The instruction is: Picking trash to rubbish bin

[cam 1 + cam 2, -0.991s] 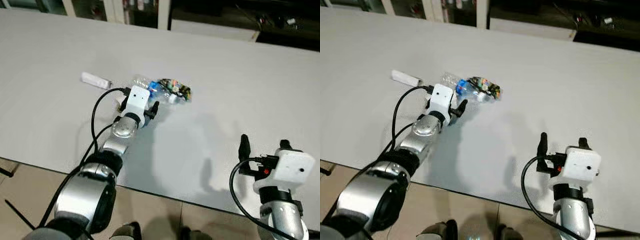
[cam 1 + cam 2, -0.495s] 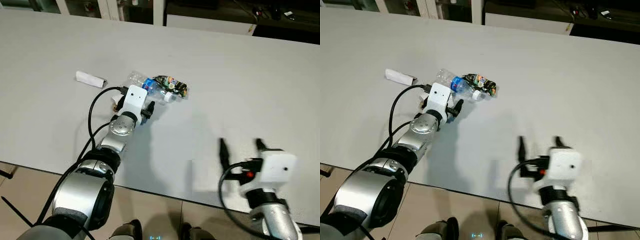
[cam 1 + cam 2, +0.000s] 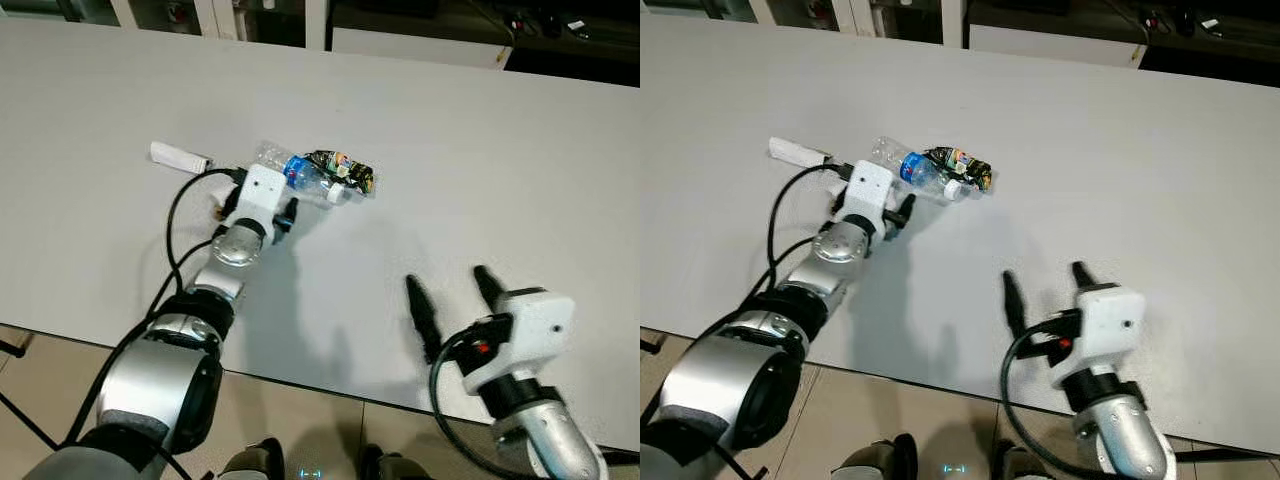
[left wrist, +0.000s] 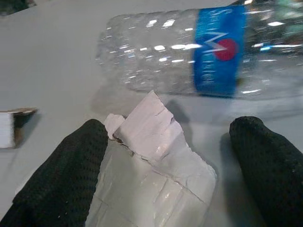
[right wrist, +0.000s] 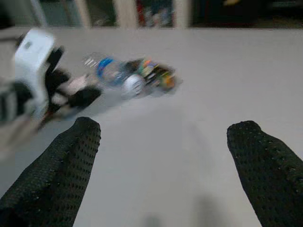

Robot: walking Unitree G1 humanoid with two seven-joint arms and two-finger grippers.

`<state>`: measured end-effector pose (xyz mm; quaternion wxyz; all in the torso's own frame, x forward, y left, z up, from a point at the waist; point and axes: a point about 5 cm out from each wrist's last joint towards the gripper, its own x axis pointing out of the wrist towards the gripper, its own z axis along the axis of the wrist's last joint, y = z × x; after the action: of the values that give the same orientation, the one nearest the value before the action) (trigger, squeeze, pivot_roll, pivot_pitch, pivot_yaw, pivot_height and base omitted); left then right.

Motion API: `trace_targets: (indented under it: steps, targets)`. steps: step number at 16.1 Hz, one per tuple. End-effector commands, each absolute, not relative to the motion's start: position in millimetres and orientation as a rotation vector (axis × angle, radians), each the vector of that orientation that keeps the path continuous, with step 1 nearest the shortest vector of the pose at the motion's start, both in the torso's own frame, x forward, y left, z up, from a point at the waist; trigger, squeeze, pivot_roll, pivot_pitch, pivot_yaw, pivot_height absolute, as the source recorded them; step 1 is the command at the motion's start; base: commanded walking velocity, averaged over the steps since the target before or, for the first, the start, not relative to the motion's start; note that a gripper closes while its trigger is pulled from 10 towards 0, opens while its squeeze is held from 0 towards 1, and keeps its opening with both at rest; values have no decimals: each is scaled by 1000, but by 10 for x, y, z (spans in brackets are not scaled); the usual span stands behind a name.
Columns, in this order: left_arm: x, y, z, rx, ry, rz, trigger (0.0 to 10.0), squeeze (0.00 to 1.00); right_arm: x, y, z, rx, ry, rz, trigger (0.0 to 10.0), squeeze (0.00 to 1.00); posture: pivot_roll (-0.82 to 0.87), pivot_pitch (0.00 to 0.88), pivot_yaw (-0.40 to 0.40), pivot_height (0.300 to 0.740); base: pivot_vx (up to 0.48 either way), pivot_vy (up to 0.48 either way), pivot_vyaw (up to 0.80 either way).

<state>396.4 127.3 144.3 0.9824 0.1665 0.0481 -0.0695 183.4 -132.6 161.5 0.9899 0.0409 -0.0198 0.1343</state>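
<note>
A clear plastic bottle (image 3: 300,175) with a blue label lies on the grey table (image 3: 480,140), its cap end touching a colourful wrapper (image 3: 346,172). My left gripper (image 3: 255,203) is low on the table just in front of the bottle. In the left wrist view it (image 4: 165,170) is open, with a crumpled white scrap of paper (image 4: 156,156) between its fingers (image 4: 61,175) and the bottle (image 4: 189,56) just beyond. My right gripper (image 3: 452,300) stands open over the table's near right part, nothing between its fingers (image 5: 57,170).
A small white folded piece (image 3: 180,156) lies left of the bottle. The table's front edge (image 3: 300,385) runs close below my arms, with tiled floor (image 3: 300,430) under it. Dark furniture (image 3: 420,20) lines the far side.
My right gripper has swung left and tilted, its fingers now pointing toward the trash. My left gripper has shifted slightly left, staying by the bottle. The trash has not moved.
</note>
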Motion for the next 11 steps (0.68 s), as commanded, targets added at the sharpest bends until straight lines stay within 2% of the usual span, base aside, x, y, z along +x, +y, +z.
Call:
trace_targets:
  steps: [1,3,4,5,7,9,11]
  targets:
    - [3957,1333,1417,327,103,-109,10000,0,1789,-1336,1599,42,-20,302,10000,0,-41,217,17,740,0,0,0]
    - [3967,1321,1483,309,51,-110,10000,0,1918,-1713,1663,-139,-86,88,10000,0,-31,216,20,740,0,0,0]
    - [3968,1323,1500,301,36,-112,10000,0,2002,-2077,1849,-194,-173,-129,10000,0,-24,216,20,740,0,0,0]
    - [3964,1333,1494,307,35,-116,10000,0,2025,-2368,2012,-229,-232,-264,10000,0,-10,217,23,740,0,0,0]
    - [3952,1371,1465,312,41,-112,10000,0,2045,-2583,2078,-277,-224,-268,10000,0,-2,220,26,740,0,0,0]
    - [3952,1389,1464,318,42,-112,10000,0,2071,-2608,2064,-309,-201,-212,10000,0,2,221,27,740,0,0,0]
    - [3961,1414,1488,324,36,-113,10000,0,2150,-2546,2020,-314,-162,-71,10000,0,16,228,34,740,0,0,0]
